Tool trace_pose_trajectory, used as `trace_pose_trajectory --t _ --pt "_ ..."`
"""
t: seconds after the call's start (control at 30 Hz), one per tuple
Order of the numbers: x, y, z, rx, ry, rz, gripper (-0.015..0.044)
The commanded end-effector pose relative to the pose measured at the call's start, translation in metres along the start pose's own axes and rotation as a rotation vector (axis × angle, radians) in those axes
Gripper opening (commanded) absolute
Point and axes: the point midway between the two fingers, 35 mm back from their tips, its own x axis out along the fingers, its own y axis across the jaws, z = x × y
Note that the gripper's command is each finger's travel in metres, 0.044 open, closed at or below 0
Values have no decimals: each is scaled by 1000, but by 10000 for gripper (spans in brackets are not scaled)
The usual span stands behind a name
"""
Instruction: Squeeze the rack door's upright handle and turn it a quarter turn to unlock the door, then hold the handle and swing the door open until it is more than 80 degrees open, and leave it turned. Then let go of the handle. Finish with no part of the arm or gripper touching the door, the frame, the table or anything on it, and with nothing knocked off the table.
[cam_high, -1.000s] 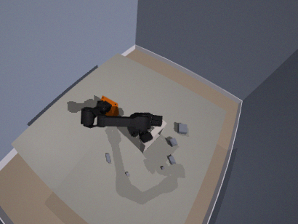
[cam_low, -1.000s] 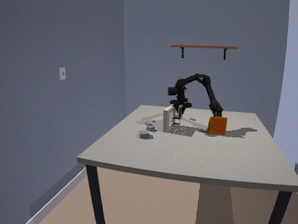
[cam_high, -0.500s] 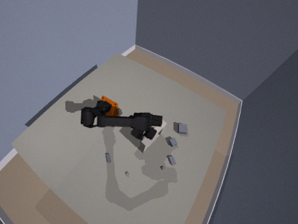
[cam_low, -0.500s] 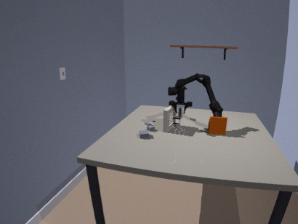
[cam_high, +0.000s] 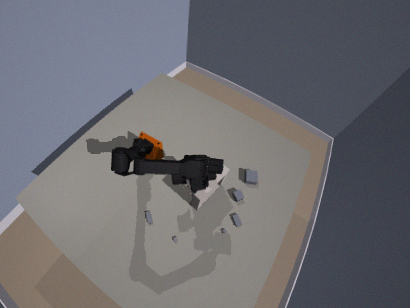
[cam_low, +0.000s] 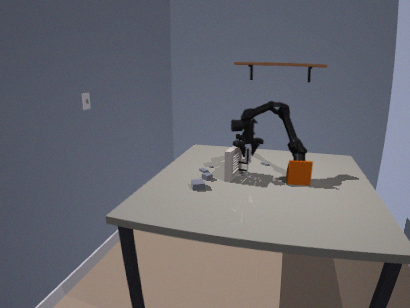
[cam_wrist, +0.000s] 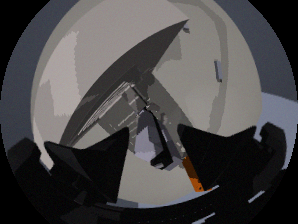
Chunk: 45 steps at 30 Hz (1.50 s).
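The pale rack (cam_high: 202, 198) (cam_low: 228, 167) stands upright on the table, its slotted side (cam_low: 236, 161) facing the arm's base. My gripper (cam_low: 248, 152) (cam_wrist: 153, 129) points down beside that slotted side, fingers spread open. In the wrist view the grey upright handle (cam_wrist: 144, 139) with its dark end shows between the two fingers, with space on both sides. The gripper does not grip it. The handle's turn is hard to read. The door is seen nearly edge-on among shadows, so its exact angle cannot be told; the arm covers it in the top view.
An orange block (cam_high: 151, 143) (cam_low: 299, 173) (cam_wrist: 194, 175) stands by the arm's base. Several small grey blocks lie beyond the rack, among them a larger one (cam_high: 251, 176) (cam_low: 198, 185). One slim grey piece (cam_high: 148, 217) (cam_wrist: 218, 71) lies on the other side.
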Motion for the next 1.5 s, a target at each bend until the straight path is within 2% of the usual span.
trace_pose_trajectory --t 0.0,1.47 --pt "0 0 0 -196 -1 1 284" --pt "0 0 0 -2368 -3 -1 284"
